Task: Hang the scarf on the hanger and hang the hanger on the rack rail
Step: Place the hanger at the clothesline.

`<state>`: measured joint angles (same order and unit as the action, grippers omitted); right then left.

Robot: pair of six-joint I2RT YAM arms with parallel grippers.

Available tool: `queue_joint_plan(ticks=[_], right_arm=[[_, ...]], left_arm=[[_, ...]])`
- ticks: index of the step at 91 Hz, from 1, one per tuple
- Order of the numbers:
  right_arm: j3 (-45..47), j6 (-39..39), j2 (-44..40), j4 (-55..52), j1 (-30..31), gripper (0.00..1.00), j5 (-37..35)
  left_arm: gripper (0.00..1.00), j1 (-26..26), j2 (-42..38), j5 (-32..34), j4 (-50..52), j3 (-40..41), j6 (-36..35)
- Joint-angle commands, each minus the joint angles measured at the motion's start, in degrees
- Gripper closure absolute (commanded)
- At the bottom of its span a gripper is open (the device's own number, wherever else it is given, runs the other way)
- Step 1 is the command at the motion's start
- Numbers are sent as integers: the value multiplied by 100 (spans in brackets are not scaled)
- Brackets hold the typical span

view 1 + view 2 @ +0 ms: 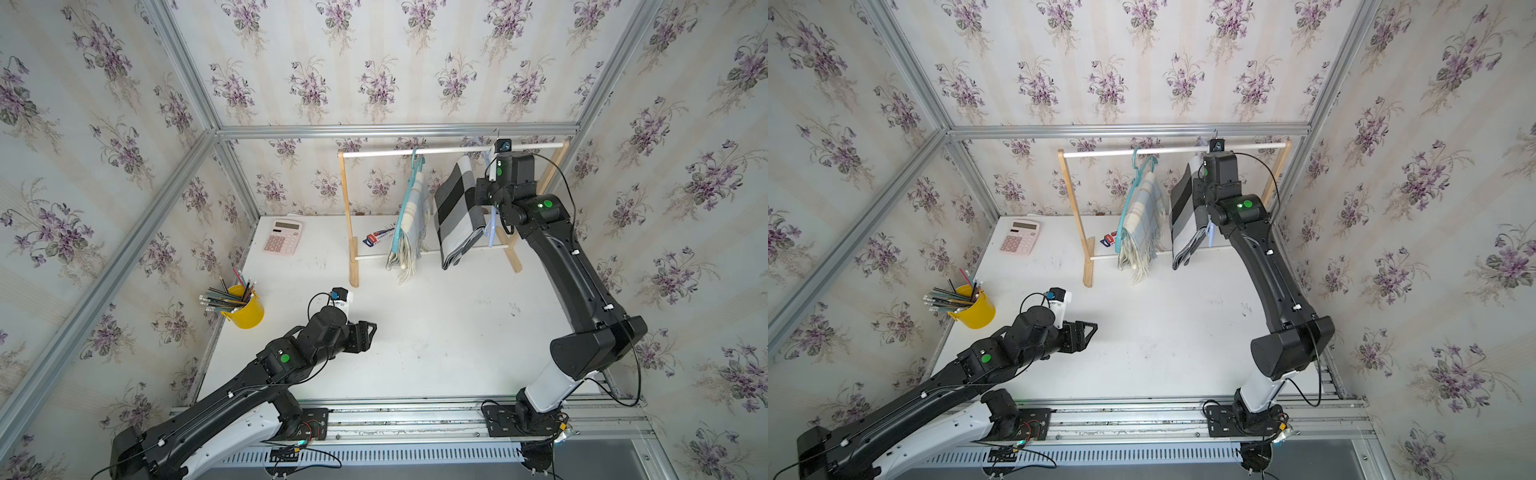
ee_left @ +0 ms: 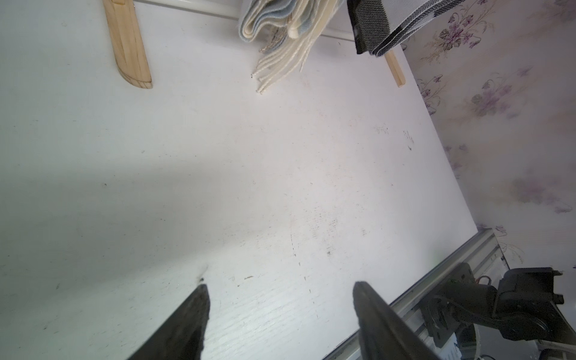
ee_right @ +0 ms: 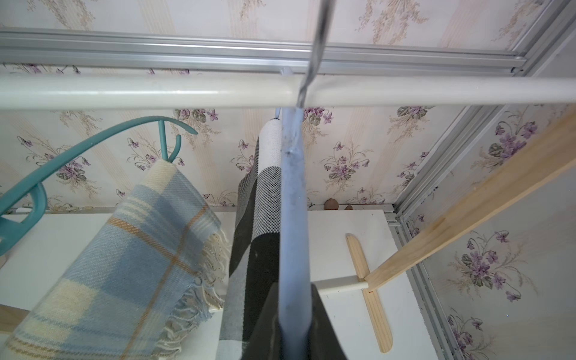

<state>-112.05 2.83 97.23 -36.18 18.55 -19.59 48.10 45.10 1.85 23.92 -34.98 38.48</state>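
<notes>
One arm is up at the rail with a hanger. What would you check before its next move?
1. Grey scarf draped over the hanger: ok.
2. Right hand shut on the hanger: ok.
3. Hook seated over the rail: cannot tell. It crosses the rail, but its curved top is out of the wrist view.
4. Grey scarf apart from the blue scarf that hangs next to it: ok, a gap shows in both top views.
5. Left hand open, empty and low over the table, away from the rack: ok.
</notes>
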Motion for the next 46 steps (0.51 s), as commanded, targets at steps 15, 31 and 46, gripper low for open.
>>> queue_joint_plan(ticks=[15,31,46], right_arm=[[419,135,46,590,-118,100,24],[834,249,-114,663,-132,100,165],[1275,437,-554,842,-136,42,417]], left_arm=[[26,-6,130,-20,-214,76,-58],[26,-11,124,-18,-227,133,29],[26,-11,53,33,-69,93,65]])
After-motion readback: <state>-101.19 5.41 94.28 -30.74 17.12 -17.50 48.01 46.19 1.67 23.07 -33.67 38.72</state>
